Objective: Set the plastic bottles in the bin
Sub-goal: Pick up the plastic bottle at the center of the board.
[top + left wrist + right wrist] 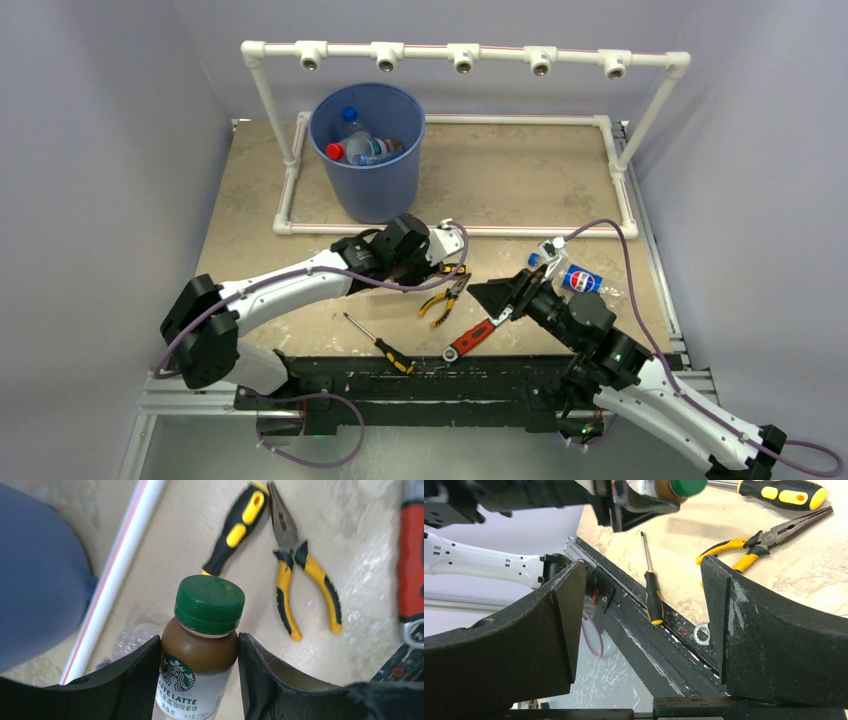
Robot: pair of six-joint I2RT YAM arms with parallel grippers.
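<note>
Bright even overhead light; soft shadows; mild glare on tabletop [367, 555].

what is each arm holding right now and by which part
The left gripper holds the green-capped coffee bottle, jaws shut on its shoulder just below the cap. The right gripper is open and holds nothing.

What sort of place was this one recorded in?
Probably a robotics lab test cell: plain grey walls box in a table, with a white pipe frame and staged props like pliers.

A robotics lab bench — plain grey walls [100, 150] are boxing in a beige tabletop [520, 175] bearing a white plastic pipe frame [425, 49].
</note>
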